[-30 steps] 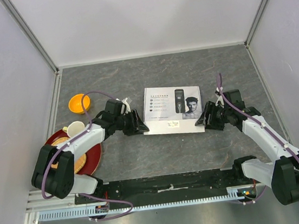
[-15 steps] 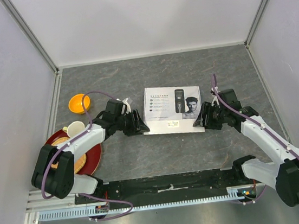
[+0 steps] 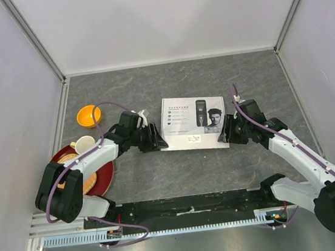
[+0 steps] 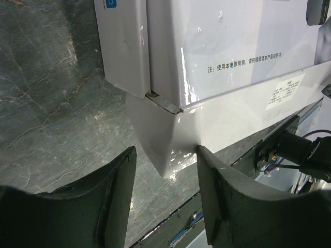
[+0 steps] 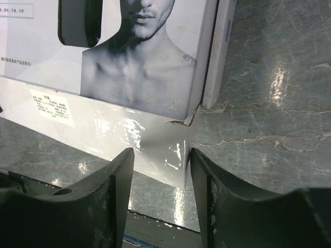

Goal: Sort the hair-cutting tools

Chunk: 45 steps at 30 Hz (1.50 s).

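A closed white cardboard box [image 3: 193,123] printed with a clipper and a man's face lies mid-table. The hair-cutting tools themselves are out of view. My left gripper [image 3: 157,140] is open at the box's near left corner [image 4: 165,155], which sits between its fingers [image 4: 111,201]. My right gripper [image 3: 228,135] is open at the box's near right corner [image 5: 173,160], its fingers [image 5: 116,191] straddling that corner. Neither pair of jaws has closed on the box.
An orange bowl [image 3: 88,116] sits at the left. A white cup [image 3: 85,144] and a red plate [image 3: 103,173] with food lie near the left arm. Grey walls enclose the table on three sides.
Both grippers have stayed at the box's near corners. The right gripper has risen slightly; the left gripper has not moved. The box has not visibly moved.
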{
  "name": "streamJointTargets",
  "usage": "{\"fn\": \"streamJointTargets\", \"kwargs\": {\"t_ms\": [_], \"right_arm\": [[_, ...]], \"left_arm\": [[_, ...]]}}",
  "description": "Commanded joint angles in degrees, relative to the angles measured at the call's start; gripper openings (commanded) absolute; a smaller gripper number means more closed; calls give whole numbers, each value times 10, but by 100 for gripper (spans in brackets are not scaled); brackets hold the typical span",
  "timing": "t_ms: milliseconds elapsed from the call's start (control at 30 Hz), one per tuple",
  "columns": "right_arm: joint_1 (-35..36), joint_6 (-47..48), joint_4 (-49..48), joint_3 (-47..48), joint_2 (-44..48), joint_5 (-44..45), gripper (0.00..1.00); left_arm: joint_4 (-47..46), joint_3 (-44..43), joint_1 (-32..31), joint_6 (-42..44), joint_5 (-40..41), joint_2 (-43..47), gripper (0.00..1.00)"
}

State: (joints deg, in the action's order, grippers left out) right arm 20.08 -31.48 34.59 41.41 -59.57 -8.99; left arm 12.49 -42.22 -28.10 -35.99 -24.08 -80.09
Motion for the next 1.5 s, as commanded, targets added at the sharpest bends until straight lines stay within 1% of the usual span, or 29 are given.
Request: {"fn": "streamJointTargets", "kwargs": {"t_ms": [0, 100, 233, 333, 500, 733, 1233, 1333, 1433, 1467], "right_arm": [[22, -11, 14, 37, 2, 56, 52], [37, -19, 17, 43, 2, 70, 47], [57, -27, 26, 50, -4, 100, 45], [67, -27, 38, 58, -12, 116, 45], [86, -28, 55, 70, -24, 160, 49], [110, -34, 56, 69, -41, 185, 50], [118, -62, -10, -4, -74, 206, 48], [118, -69, -19, -10, -62, 208, 50], [118, -83, -19, -11, -26, 230, 56], [119, -89, -17, -11, -16, 240, 61]], "left_arm": [[6, -19, -4, 19, 6, 4, 57], [6, -19, -4, 18, 8, 0, 57], [7, -19, -5, 19, 10, -1, 57], [7, -19, -6, 19, 10, -3, 58], [10, -19, -7, 20, 11, -4, 57], [12, -18, -8, 22, 15, -8, 57], [16, -20, -9, 25, 24, -16, 57], [17, -20, -10, 27, 24, -16, 57], [20, -23, -11, 28, 25, -12, 57], [20, -23, -11, 28, 26, -9, 58]]}}
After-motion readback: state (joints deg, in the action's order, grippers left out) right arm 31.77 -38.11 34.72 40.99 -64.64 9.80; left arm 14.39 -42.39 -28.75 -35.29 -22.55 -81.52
